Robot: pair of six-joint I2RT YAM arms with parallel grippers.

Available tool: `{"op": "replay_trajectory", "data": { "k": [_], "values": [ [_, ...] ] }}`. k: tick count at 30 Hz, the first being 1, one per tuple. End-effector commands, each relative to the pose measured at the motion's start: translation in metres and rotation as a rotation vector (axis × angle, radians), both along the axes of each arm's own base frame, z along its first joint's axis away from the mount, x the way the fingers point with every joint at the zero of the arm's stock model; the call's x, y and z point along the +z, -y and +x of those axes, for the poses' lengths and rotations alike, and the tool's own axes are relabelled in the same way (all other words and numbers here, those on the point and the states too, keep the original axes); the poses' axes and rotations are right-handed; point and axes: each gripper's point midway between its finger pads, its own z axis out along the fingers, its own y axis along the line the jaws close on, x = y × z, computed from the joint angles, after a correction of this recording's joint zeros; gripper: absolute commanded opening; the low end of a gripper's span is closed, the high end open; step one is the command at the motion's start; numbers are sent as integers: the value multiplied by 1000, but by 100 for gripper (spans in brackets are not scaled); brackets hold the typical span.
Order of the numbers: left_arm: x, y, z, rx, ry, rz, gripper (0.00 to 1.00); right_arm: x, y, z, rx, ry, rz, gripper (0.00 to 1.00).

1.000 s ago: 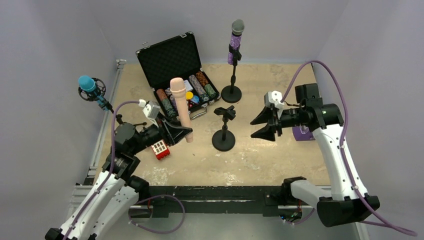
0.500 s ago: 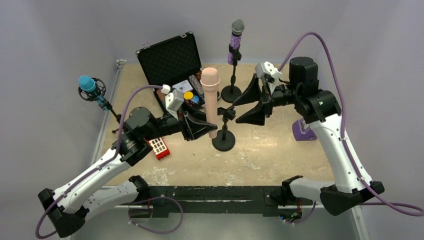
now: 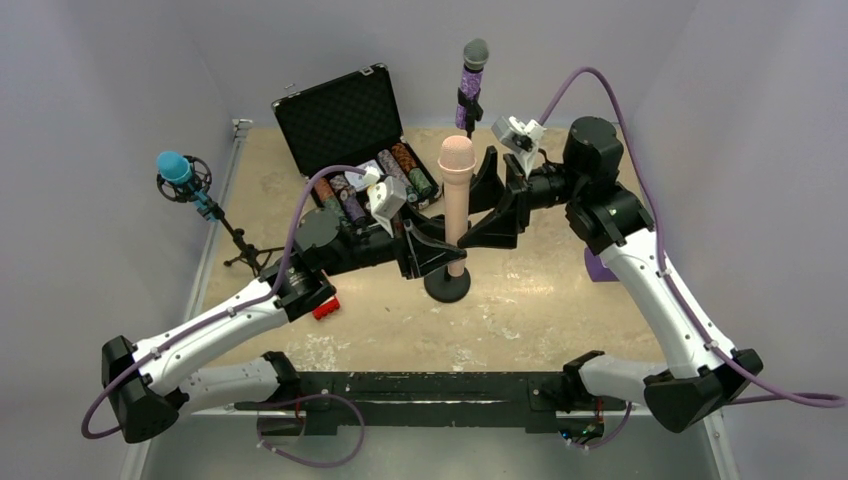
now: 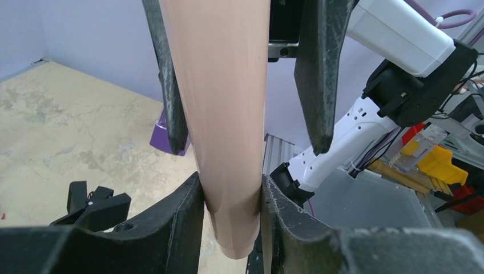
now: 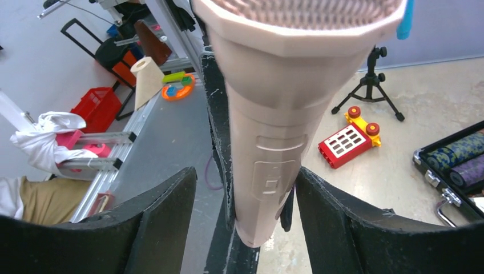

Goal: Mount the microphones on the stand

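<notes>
The peach-pink microphone (image 3: 456, 190) stands upright over the small black stand (image 3: 447, 288), with my left gripper (image 3: 441, 252) shut on its lower handle (image 4: 222, 114). In the left wrist view the stand's clip (image 4: 94, 202) lies low and to the left of the handle's end, apart from it. My right gripper (image 3: 474, 212) is open, its jaws on either side of the microphone (image 5: 279, 114) with a gap on the front side only. The purple microphone (image 3: 472, 85) sits on a tall stand at the back. The blue microphone (image 3: 178, 172) sits on a tripod stand at the left.
An open black case (image 3: 340, 120) with poker chips lies behind the left arm. A red block (image 3: 325, 308) rests beside the left forearm, also seen as the red block (image 5: 348, 140) near the tripod (image 5: 371, 85). A purple object (image 3: 600, 268) sits behind the right arm.
My left arm has carried the peach-pink microphone rightwards to above the small stand. My right gripper has swung left, opened wider, and now straddles the microphone.
</notes>
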Motion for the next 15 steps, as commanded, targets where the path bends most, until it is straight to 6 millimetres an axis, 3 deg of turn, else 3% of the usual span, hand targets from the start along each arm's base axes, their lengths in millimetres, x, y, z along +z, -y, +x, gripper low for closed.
{"op": "replay_trajectory", "data": {
  "k": [1, 5, 9, 10, 11, 12, 14, 15],
  "values": [
    [47, 2, -4, 2, 86, -124, 0, 5, -4, 0, 5, -12, 19, 66],
    [43, 5, -3, 8, 75, -119, 0, 4, -4, -3, 23, -16, 26, 49],
    [42, 2, -1, 26, 65, -123, 0, 2, -3, -8, 44, -13, 32, 11],
    [41, 2, 0, 35, 55, -121, 0, 1, -2, -9, 47, -12, 33, 4],
    [41, -1, 0, 45, 46, -120, 6, 0, -2, -10, 49, -11, 33, 0],
    [41, -4, 0, 52, 41, -125, 18, -1, -1, -11, 48, -7, 34, 0],
    [41, -14, -2, 75, 29, -146, 61, -3, 0, -13, 43, 12, 33, 0],
    [40, -21, -5, 81, 31, -154, 95, -5, 1, -12, 32, 26, 31, 0]
  ]
}}
